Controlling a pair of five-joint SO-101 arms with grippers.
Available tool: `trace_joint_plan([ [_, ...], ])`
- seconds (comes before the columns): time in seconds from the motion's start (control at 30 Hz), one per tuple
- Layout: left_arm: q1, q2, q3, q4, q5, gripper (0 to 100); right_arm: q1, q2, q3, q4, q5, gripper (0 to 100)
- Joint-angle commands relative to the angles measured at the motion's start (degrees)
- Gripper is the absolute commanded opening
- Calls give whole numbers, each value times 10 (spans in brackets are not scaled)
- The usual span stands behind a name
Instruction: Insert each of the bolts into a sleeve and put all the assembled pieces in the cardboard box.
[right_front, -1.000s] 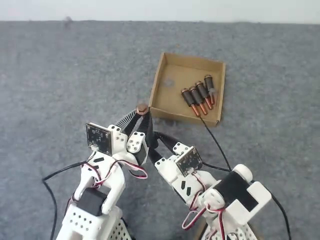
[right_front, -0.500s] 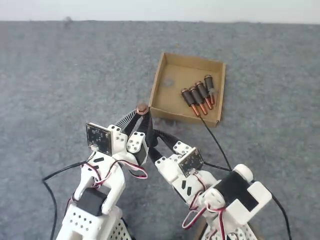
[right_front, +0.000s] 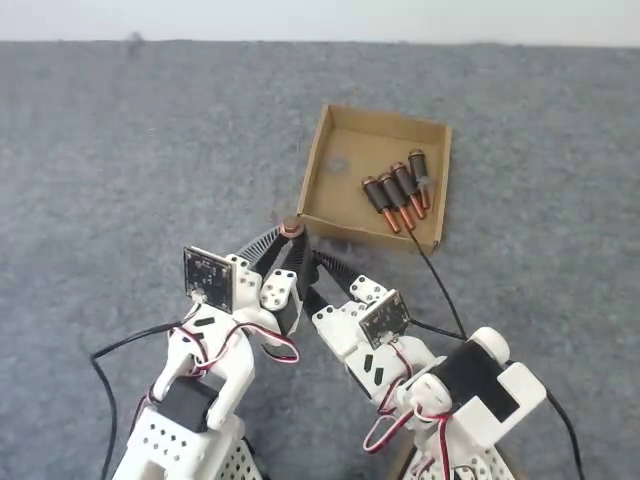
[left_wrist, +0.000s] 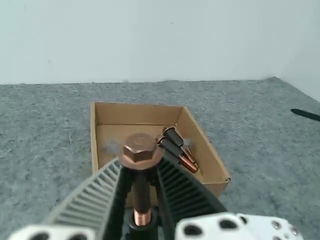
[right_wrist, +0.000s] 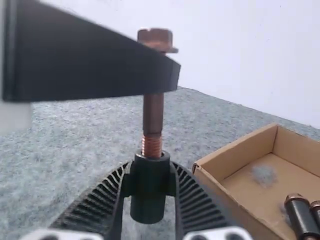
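My left gripper (left_wrist: 140, 172) is shut on a copper bolt (left_wrist: 140, 180) held upright, hex head (right_front: 291, 228) on top. Directly beneath it, my right gripper (right_wrist: 148, 187) is shut on a black sleeve (right_wrist: 148, 186), and the bolt's threaded tip (right_wrist: 151, 146) stands in the sleeve's mouth. Both grippers meet just in front of the cardboard box (right_front: 318, 160). Several assembled pieces (right_front: 397, 195) lie side by side in the box's right part, also seen as assembled pieces (left_wrist: 175, 148) in the left wrist view.
Grey carpet covers the table, with open room left of the box. A black cable (right_front: 437, 280) runs from the box's near right corner toward the right arm base. A pale wall lies beyond the far edge.
My left gripper with the bolt has shifted slightly toward the near side and right, with the bolt head now a little lower in the high view.
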Motion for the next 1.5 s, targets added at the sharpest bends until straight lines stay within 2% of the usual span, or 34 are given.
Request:
trace_joint_plan([
  [0.0, 5, -11, -5, 1, 5, 13, 14, -20, -18, -15, 9, 6],
  [0.23, 5, -11, 28, 10, 4, 13, 11, -22, 10, -79, 10, 6],
  [0.63, 9, -10, 30, 12, 3, 17, 14, -21, 13, -85, 10, 6],
  [0.7, 7, -9, 30, 13, 3, 51, 15, -20, 13, -85, 10, 6],
  [0.9, 4, -12, 30, 66, 4, 243, 39, -17, 13, -85, 10, 6],
  [1.07, 4, -12, 25, 76, 3, 273, 40, -17, 13, -81, 10, 6],
  [1.13, 4, -12, 7, 101, 3, 273, 42, -17, 13, -81, 10, 6],
  [1.3, -8, -12, -70, 236, 3, 274, 44, -17, 12, -80, 10, 6],
  [1.47, -103, -12, -124, 305, 4, 273, 45, -16, 12, -80, 10, 6],
])
